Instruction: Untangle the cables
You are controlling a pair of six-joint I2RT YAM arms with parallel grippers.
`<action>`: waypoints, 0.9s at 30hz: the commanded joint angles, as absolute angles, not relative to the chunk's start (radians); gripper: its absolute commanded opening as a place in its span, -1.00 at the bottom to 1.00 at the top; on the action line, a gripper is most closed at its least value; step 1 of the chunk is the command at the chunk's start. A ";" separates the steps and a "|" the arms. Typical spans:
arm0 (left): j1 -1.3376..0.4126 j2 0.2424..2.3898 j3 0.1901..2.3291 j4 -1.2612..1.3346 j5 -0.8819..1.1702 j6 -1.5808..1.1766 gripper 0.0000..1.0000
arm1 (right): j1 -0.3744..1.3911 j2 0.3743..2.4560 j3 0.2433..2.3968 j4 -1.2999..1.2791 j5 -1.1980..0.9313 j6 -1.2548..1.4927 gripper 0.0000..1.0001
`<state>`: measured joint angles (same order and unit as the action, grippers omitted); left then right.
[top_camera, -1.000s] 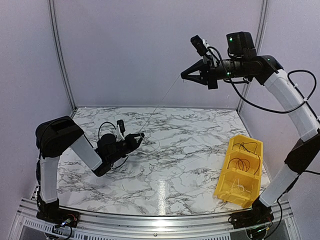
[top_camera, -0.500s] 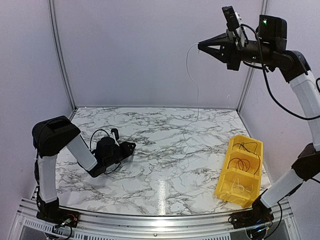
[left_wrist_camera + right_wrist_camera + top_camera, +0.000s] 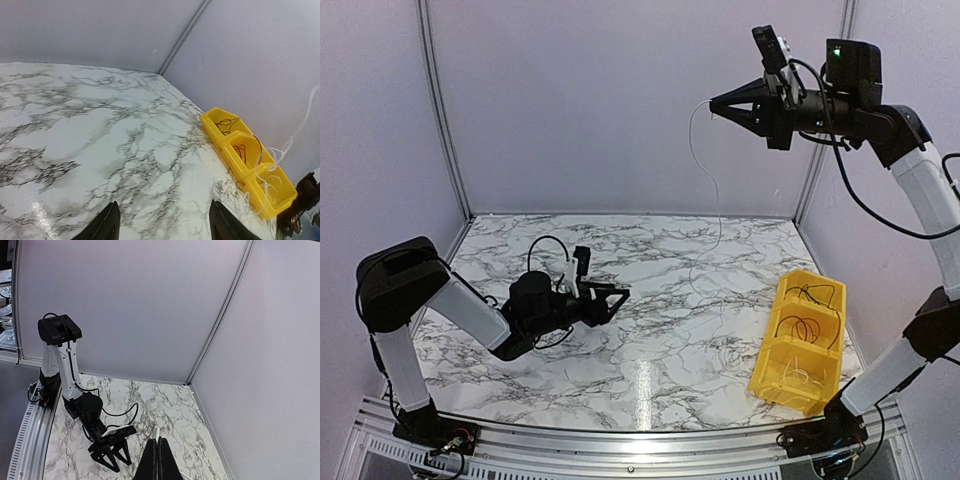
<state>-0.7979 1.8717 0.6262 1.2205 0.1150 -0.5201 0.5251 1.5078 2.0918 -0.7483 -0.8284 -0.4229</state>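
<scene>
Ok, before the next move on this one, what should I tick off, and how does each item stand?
1. Right tool raised high and shut on the whitish cable: ok.
2. Left tool open and empty, low over the table: ok.
3. Whitish cable hanging free of every other cable: cannot tell, its lower end is too thin to follow.
4. Yellow bin apart from both arms: ok.
5. Black cables lying inside the bin's compartments: ok.
6. No loose cable left on the table: cannot tell.
</scene>
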 commanded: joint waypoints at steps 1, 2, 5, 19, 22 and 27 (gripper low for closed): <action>-0.863 1.845 0.625 1.261 0.239 -0.292 0.29 | 0.517 1.506 2.092 -0.723 -0.840 -0.423 -1.00; -0.871 1.851 0.628 1.261 0.248 -0.276 0.30 | 0.517 1.508 2.090 -0.722 -0.842 -0.421 -1.00; -0.899 1.881 0.651 1.259 0.255 -0.247 0.31 | 0.517 1.509 2.089 -0.718 -0.845 -0.416 -1.00; -1.045 2.050 0.865 1.267 0.018 -0.307 0.35 | 0.517 1.516 2.058 -0.698 -0.872 -0.395 -1.00; -1.048 2.069 0.885 1.264 -0.085 -0.327 0.35 | 0.517 1.513 2.050 -0.695 -0.879 -0.392 -1.00; -1.046 2.100 0.941 1.220 -0.102 -0.278 0.34 | 0.517 1.509 2.045 -0.694 -0.890 -0.386 -1.00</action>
<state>-1.0508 2.0647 0.8860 1.2392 -0.0380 -0.3069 0.5247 1.5131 2.0430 -0.7181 -0.8665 -0.4076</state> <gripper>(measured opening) 0.674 0.012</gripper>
